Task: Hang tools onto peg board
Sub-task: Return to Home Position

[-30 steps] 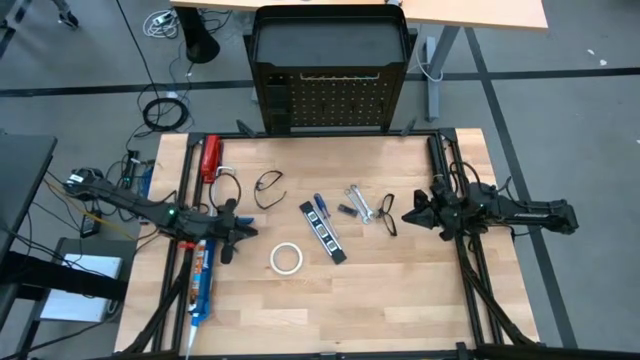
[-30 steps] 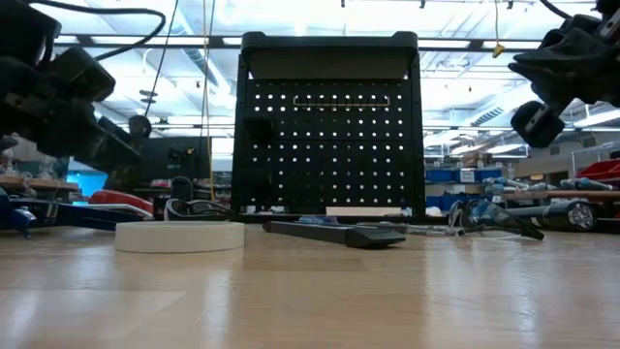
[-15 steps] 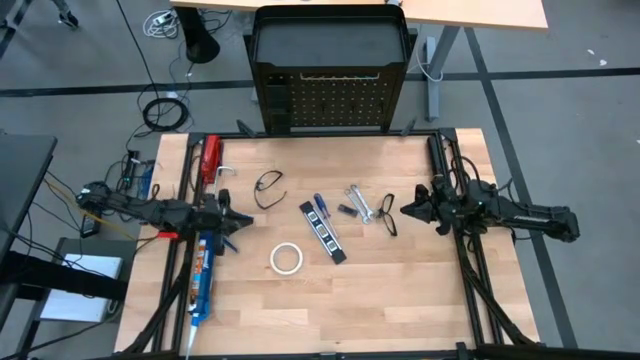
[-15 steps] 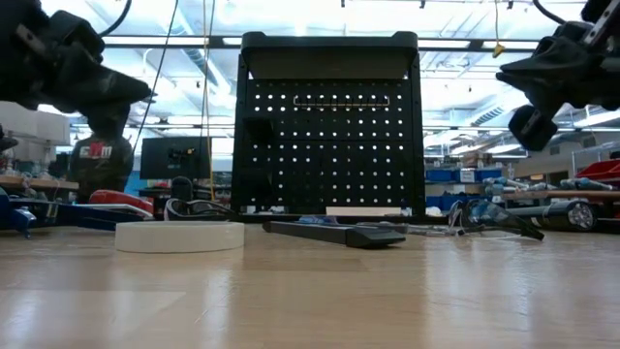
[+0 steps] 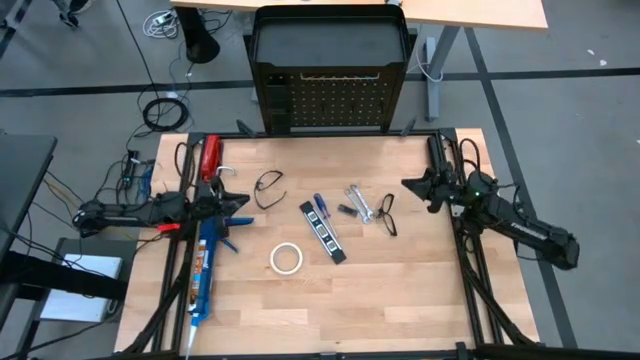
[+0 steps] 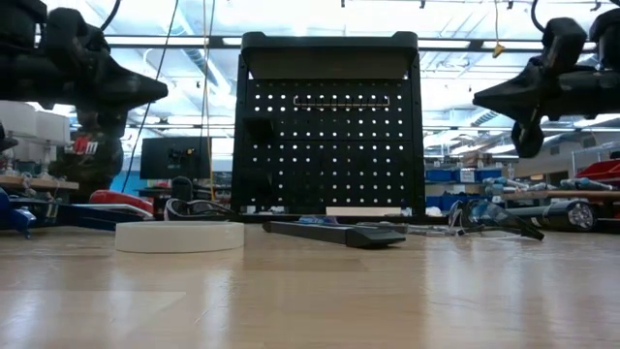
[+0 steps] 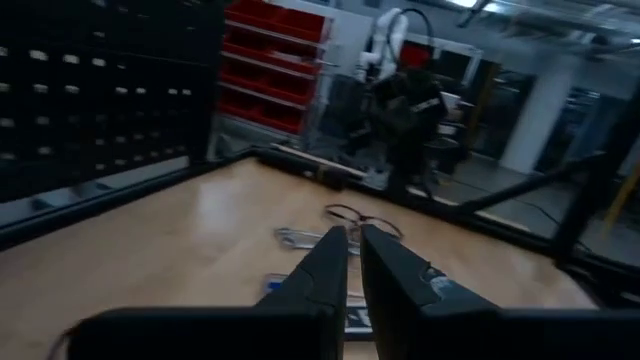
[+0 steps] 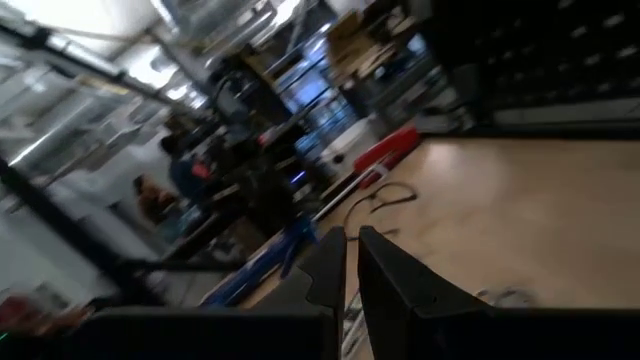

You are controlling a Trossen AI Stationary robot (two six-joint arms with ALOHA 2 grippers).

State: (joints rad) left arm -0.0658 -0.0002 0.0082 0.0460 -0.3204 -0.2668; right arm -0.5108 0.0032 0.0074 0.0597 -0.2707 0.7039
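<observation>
Here the left gripper (image 5: 238, 203) hangs above the table (image 5: 400, 290), in front of the peg board (image 5: 335, 100) and out past its left edge. Its fingers (image 7: 325, 272) are pressed together on nothing. The right gripper (image 5: 408, 184) hangs past the board's right edge, a little closer to the board, and is likewise clenched and empty. The two point inward at each other.

Between them the tools lie flat in front of the board. One pair of glasses (image 5: 268, 187) lies toward its left side. A screwdriver (image 5: 322, 212) and a spirit level (image 5: 322, 233) lie side by side before its middle. Two wrenches (image 5: 360, 203) and the second glasses (image 5: 387, 213) lie toward its right. The tape roll (image 5: 286, 258) lies farthest from the board. A caulking gun (image 5: 203, 275) lies beyond the board's left edge, and a red tool (image 5: 210, 157) sits nearer the board.
</observation>
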